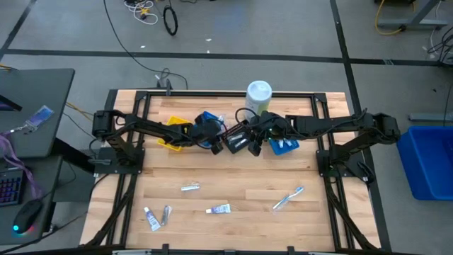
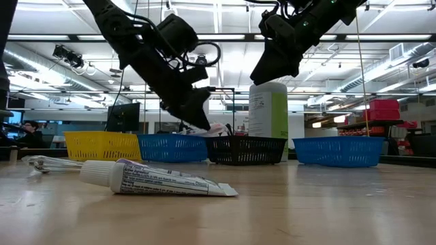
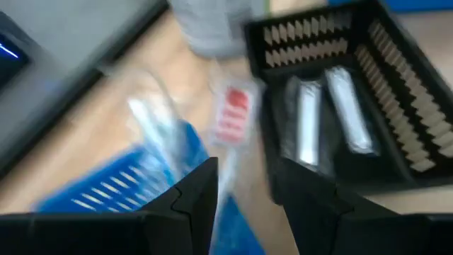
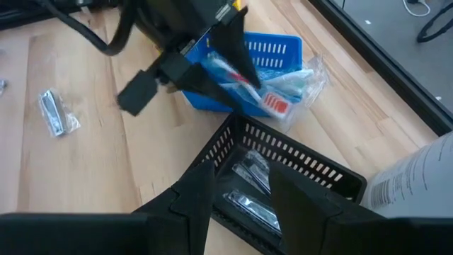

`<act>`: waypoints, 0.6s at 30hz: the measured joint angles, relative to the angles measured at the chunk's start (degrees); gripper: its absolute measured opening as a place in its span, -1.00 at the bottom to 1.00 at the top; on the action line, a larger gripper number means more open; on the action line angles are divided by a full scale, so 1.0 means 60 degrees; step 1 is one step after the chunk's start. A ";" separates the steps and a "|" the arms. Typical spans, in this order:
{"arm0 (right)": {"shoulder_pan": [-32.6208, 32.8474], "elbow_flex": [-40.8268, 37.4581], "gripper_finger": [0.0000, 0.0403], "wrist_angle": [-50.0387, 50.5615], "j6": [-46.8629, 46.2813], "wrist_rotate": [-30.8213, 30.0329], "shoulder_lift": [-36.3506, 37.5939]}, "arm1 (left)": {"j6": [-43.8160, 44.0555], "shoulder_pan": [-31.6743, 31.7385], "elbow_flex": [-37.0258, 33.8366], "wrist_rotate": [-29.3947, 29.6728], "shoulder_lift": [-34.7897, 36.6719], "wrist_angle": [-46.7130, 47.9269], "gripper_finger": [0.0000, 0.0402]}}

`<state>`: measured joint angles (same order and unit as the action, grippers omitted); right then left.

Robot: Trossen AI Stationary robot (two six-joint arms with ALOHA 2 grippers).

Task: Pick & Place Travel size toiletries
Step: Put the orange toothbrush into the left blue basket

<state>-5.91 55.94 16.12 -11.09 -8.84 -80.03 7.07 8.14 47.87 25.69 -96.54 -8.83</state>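
A toothbrush in a clear wrapper with a red label (image 4: 282,91) (image 3: 232,117) is between the fingers of my left gripper (image 3: 244,170) (image 1: 214,136), which is not yet shut on it over the small blue tray (image 4: 272,48) at table centre. My right gripper (image 4: 241,177) (image 1: 244,142) hovers open and empty above the black tray (image 4: 304,164). Silvery tubes (image 4: 248,202) (image 3: 350,113) lie in the black tray. On the near half of the table lie toothpaste tubes (image 1: 218,210) (image 1: 150,218), a silvery packet (image 1: 190,187) and a toothbrush (image 1: 289,198). My left gripper has its two fingers apart around the wrapped toothbrush, near one end of the wrapper (image 4: 226,71). The fingers slant down from the table's left. The red-label end (image 4: 278,105) sticks out free toward the black tray; whether the packet touches the blue tray, I cannot tell.
A yellow tray (image 1: 172,134) sits left of the centre blue tray, and a second blue tray (image 1: 284,146) sits right of the black one. The tall white-and-green canister (image 1: 258,94) stands behind them. The two grippers are close together. A toothpaste tube (image 2: 157,180) lies near the low camera.
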 joint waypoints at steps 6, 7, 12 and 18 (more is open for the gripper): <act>-0.0004 0.0000 -0.28 0.0047 0.0003 0.0000 0.0000 | -0.0505 0.0117 0.0005 0.0308 0.0009 0.0056 -0.24; -0.0004 0.0000 -0.28 0.0051 0.0000 0.0000 0.0000 | -0.0499 0.0149 0.0005 0.0227 0.0007 0.0066 -0.24; -0.0003 0.0000 -0.28 0.0058 0.0004 0.0000 0.0000 | -0.0358 0.0271 0.0001 -0.0373 -0.0199 0.0130 -0.26; -0.0004 0.0000 -0.28 0.0060 0.0090 0.0000 0.0000 | -0.0100 0.0304 0.0001 -0.0284 -0.0142 0.0324 -0.55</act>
<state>-5.93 55.94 16.48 -10.55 -8.84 -80.03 6.47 9.97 47.88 23.99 -97.39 -6.88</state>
